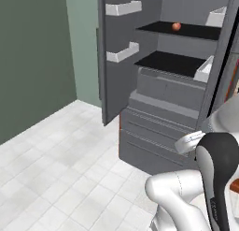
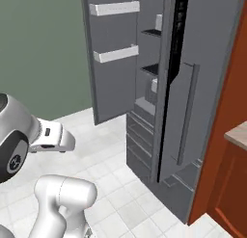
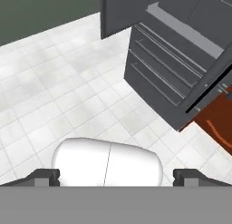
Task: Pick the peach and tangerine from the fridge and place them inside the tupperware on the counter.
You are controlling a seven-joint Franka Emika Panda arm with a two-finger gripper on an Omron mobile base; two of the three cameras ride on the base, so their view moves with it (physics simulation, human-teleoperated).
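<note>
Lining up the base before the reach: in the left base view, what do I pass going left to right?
Dark green wall → open grey fridge door with white bins → small reddish-orange peach on the upper black shelf → white and dark robot arm at lower right.

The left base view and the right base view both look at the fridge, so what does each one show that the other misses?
Left base view: a peach on the upper black shelf, seen through the open doors.

Right base view: the long bar handle on the outside of the right door, and a corner of the counter over red-brown cabinets.

Both: the grey fridge, its left door swung open with two white bins, the drawers below, and the white tiled floor.
</note>
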